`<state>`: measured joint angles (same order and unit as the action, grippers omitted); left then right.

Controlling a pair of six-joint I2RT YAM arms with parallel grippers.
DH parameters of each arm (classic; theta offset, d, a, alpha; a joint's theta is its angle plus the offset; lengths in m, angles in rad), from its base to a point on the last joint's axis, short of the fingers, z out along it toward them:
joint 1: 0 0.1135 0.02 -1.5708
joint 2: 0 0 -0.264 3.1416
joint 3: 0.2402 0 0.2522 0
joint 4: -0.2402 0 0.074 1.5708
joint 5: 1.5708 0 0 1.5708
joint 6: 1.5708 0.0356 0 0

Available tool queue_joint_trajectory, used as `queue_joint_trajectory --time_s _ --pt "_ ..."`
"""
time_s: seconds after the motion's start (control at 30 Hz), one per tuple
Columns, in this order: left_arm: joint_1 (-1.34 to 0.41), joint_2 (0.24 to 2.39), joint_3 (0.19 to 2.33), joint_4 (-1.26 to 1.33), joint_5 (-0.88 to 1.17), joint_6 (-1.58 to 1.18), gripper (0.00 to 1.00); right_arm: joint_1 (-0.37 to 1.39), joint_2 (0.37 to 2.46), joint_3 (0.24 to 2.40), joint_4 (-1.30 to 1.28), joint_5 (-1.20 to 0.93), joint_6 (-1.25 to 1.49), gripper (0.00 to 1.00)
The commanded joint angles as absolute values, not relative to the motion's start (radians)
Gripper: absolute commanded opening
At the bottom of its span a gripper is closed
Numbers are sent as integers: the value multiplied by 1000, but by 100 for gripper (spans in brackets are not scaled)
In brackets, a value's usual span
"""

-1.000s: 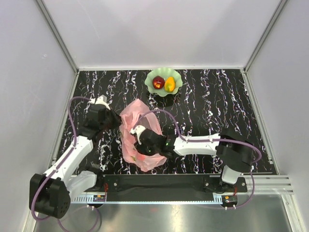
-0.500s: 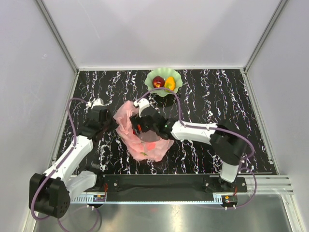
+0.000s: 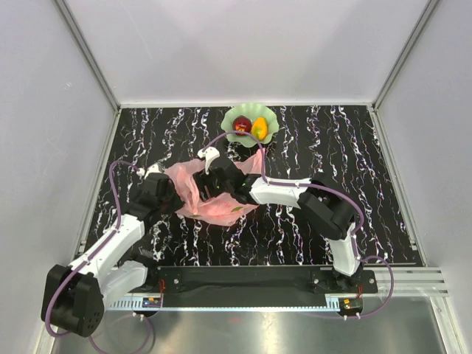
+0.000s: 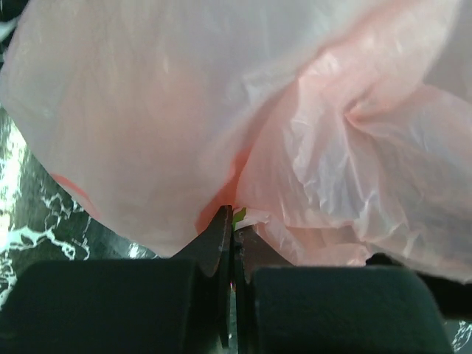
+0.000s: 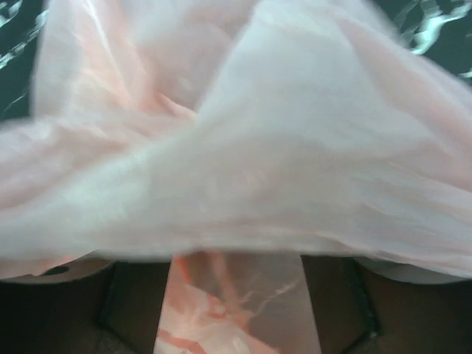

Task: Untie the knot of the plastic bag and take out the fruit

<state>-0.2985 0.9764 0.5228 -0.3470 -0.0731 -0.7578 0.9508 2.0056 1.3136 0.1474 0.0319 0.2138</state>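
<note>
The pink plastic bag (image 3: 210,198) lies crumpled and spread wide at mid-table. My left gripper (image 3: 175,198) is at its left edge, jaws shut on a fold of the film (image 4: 233,221). My right gripper (image 3: 220,179) is at the bag's far side. In the right wrist view its jaws (image 5: 236,265) stand well apart, with film between them and the bag (image 5: 243,147) draped over the tips. A dark red fruit (image 3: 242,124) and a yellow fruit (image 3: 259,129) lie in the green dish (image 3: 251,108). Any fruit inside the bag is hidden.
The green dish stands at the back centre, just beyond the right arm's purple cable (image 3: 243,136). White walls enclose the black marbled table (image 3: 332,155) on three sides. Both arm bases are at the near edge.
My right gripper has moved from the bag's near part toward the far side and the dish. The bag has gone from long and narrow to wide. My left gripper shifted slightly nearer.
</note>
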Motion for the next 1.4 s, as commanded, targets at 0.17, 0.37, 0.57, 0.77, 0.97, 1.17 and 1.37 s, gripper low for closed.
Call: queue_joint_trajectory --time_s 0.17,0.37,0.57,0.77,0.97,1.17,1.37 --pt "-313 763 518 -363 -18 -842 0 950 1875 1287 11 -216 351 38" --pt "-313 592 551 -440 -103 -885 0 959 1764 1161 -132 -141 397 4" --pt "-313 578 537 -336 -37 -954 0 959 1665 1075 -265 125 457 0" --pt "-313 598 546 -217 30 -1023 0 916 1526 1087 -333 319 512 0" --pt "-373 833 699 128 110 -1167 0 751 1488 1277 -426 318 427 0" --pt "-423 1084 912 395 127 -1225 0 591 1511 1451 -544 313 315 0" --pt "-416 1158 1046 569 106 -1285 0 492 1398 1600 -601 402 264 0"
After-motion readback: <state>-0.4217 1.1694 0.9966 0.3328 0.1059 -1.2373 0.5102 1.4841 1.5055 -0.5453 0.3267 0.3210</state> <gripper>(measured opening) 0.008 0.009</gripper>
